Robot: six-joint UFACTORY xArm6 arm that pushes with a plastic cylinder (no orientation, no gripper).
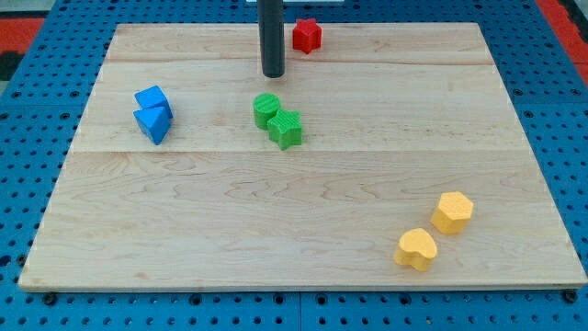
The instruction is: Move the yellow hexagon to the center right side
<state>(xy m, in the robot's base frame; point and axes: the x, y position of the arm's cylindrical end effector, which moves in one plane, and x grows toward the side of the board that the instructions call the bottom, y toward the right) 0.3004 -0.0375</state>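
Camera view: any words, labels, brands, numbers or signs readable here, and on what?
None. No text on the board, the blocks, the pegboard or the rod ending in my tip.

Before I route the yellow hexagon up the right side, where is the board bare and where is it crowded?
Bare: the right side above the yellow hexagon, right of the red block; also the bottom left, below the blue blocks. Crowded: around the green pair, just below my tip, and beside the yellow heart.
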